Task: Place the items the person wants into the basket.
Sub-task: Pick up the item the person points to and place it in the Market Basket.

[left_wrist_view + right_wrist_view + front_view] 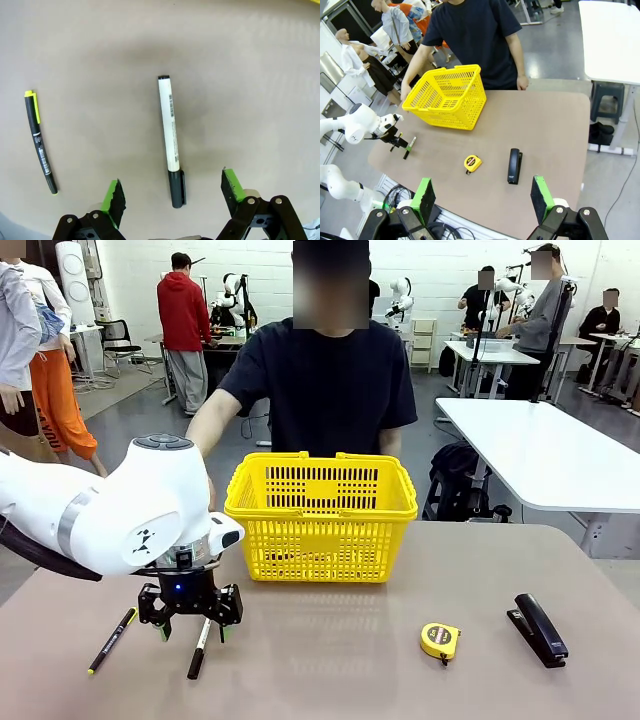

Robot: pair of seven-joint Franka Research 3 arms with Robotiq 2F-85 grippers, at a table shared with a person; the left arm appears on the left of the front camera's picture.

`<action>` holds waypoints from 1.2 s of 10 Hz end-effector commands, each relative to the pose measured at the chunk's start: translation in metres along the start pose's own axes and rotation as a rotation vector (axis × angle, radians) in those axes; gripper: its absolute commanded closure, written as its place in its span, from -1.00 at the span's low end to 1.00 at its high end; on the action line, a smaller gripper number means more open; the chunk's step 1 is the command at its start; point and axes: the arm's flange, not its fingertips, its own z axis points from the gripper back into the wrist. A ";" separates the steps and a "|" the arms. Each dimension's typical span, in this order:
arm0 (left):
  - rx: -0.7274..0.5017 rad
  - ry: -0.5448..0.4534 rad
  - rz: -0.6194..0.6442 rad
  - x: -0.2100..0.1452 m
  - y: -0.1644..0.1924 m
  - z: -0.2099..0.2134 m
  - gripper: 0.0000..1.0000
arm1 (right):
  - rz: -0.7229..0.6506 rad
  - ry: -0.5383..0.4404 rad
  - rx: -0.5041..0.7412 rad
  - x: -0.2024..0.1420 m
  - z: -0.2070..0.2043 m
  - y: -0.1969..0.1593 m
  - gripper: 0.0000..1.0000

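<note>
Brown worktop (pixel 330 680) runs from the robot's side at 6 o'clock to the person's side at 12 o'clock in the front view. Nearest, at about 8 o'clock on it, lies the marker (pixel 199 648), slim and white, with its black cap toward 7 o'clock. The left hand (pixel 195 632) hangs low over it with its jaws spread. In the left wrist view the green fingertips (pixel 113 196) stand on either side of the capped end and are clear of it, so nothing is pinched. At 9 o'clock of the marker, apart from it and roughly parallel, lies a thin black pen (pixel 112 640) with yellow accents.

Across the worktop at about 4 o'clock sits a round yellow tape measure (pixel 440 640). The stapler (pixel 538 628) is near it at its 3 o'clock, black and flat, its length running from 11 to 5 o'clock.

The right hand (pixel 483 195) is high above the worktop on the robot's right, its jaws spread wide with nothing between them.

Farther off, toward 12 o'clock from the middle, the basket (pixel 320 540) stands upright. What lies inside cannot be told through the lattice. Just behind it is the person (pixel 325 380) in a dark navy T-shirt, one forearm coming down by the basket's 10 o'clock corner. Beyond, at 2 o'clock, is a white table (pixel 560 455).
</note>
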 end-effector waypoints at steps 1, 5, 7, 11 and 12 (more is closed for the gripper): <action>0.012 -0.005 0.042 0.015 -0.010 -0.015 -1.00 | 0.003 -0.003 0.005 -0.001 0.000 0.000 -1.00; -0.010 0.027 0.065 0.020 -0.012 -0.024 -1.00 | 0.003 -0.003 0.005 -0.001 0.000 0.000 -1.00; -0.019 0.041 0.060 0.022 -0.010 -0.025 -1.00 | 0.003 -0.003 0.005 -0.001 0.000 0.000 -1.00; -0.016 0.055 0.059 0.023 -0.009 -0.025 0.15 | 0.003 -0.003 0.005 -0.001 0.000 0.000 -1.00; -0.018 0.053 0.063 0.021 -0.010 -0.026 1.00 | 0.003 -0.003 0.005 -0.001 0.000 0.000 -1.00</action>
